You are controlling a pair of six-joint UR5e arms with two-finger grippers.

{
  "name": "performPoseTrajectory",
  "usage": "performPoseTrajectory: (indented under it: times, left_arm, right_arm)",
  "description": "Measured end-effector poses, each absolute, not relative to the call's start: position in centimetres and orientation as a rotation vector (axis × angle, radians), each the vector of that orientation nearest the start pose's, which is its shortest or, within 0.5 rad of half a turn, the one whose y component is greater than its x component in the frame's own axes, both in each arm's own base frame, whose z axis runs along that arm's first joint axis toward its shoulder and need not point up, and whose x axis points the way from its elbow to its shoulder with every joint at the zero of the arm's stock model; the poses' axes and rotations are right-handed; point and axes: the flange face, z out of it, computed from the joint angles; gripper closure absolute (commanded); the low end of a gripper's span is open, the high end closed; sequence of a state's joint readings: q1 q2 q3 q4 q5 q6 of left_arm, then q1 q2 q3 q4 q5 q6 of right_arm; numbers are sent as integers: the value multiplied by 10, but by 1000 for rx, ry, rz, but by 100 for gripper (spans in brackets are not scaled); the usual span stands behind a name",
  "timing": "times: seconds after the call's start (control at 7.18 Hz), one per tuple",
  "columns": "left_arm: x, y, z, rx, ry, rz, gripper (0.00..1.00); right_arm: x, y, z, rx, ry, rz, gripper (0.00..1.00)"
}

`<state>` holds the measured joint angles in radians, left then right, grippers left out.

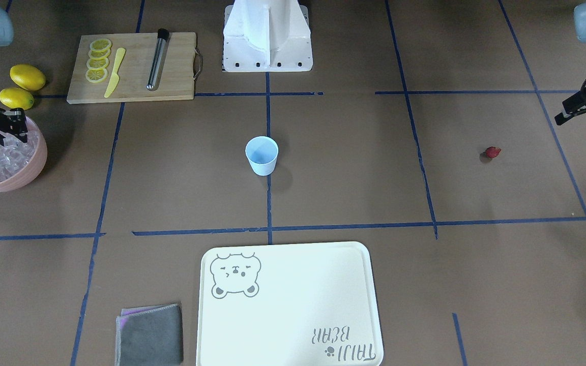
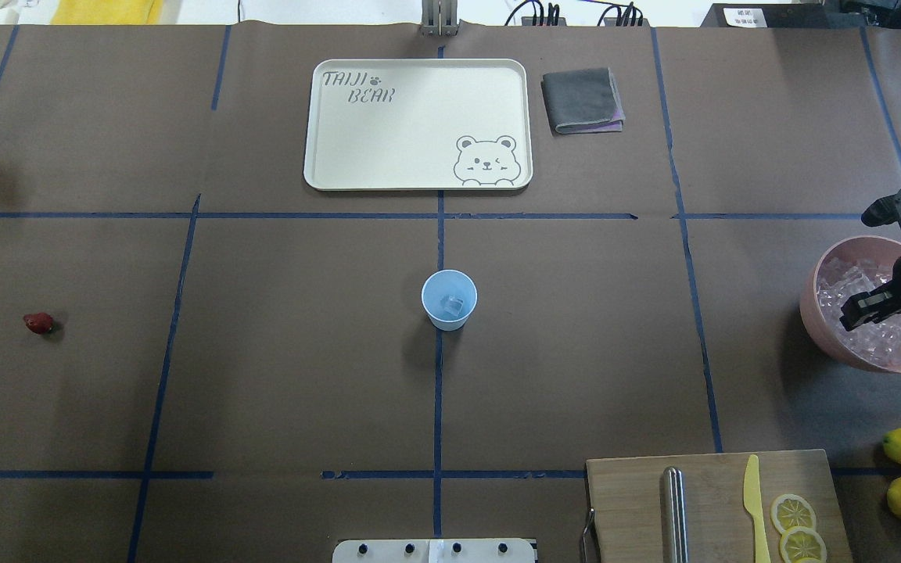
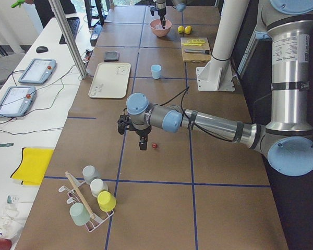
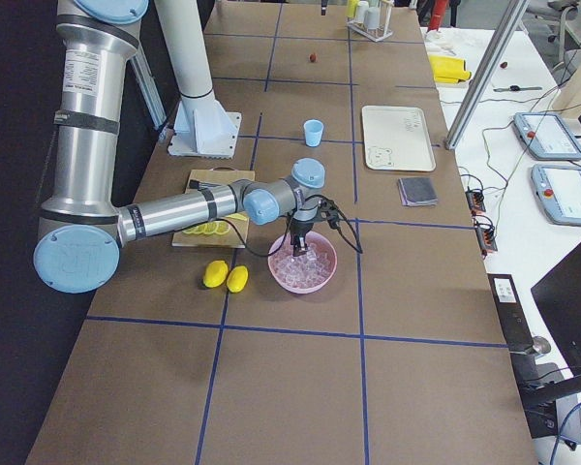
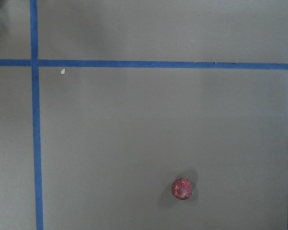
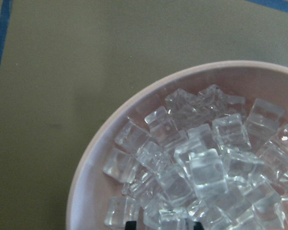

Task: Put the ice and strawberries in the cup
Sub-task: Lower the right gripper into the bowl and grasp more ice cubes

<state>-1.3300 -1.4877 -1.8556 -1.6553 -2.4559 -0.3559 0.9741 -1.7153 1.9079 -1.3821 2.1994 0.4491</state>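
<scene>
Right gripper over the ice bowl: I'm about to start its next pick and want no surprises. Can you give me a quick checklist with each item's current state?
1. Right gripper partly open above the pink bowl: ok.
2. Ice available in the bowl: ok, many cubes.
3. Fingers lined up on a single cube: cannot tell; the wrist view barely shows them.
4. Cup upright with room: ok, one cube inside.
5. Strawberry in the cup: not ok, it lies on the table.
6. Left gripper clear of the cup: ok, far off to the side.
</scene>
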Motion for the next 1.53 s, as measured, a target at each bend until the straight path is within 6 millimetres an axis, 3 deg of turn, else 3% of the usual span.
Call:
performPoseTrajectory:
  times: [0.14, 0.42, 0.56, 0.7, 0.97, 1.11, 1.25, 1.39, 1.53]
  left_arm:
    - [56, -463, 540, -3, 918, 20, 0]
    - [56, -462, 540, -3, 918, 20, 0]
    - [56, -462, 540, -3, 918, 20, 0]
    - [56, -462, 540, -3, 918, 19, 0]
    - [55, -462, 540, -3, 918, 19, 0]
    - [55, -462, 540, -3, 918, 19, 0]
    - [55, -462, 540, -4, 918, 19, 0]
    - [56, -462, 540, -4, 921, 20, 0]
    - [56, -462, 539, -4, 923, 20, 0]
  right_arm:
    - [-189, -411, 546, 10, -723, -261, 55]
    - [-189, -412, 546, 10, -723, -261, 69]
    - [-189, -412, 546, 10, -722, -261, 79]
    - [-189, -412, 546, 10, -721, -262, 99]
    - [-188, -412, 544, 16, -724, -263, 100]
    - [-187, -411, 531, 35, -736, -264, 100]
    - [-183, -411, 504, 75, -760, -262, 100]
    - [-183, -416, 464, 113, -807, -217, 100]
    - [-200, -428, 418, 118, -873, -138, 100]
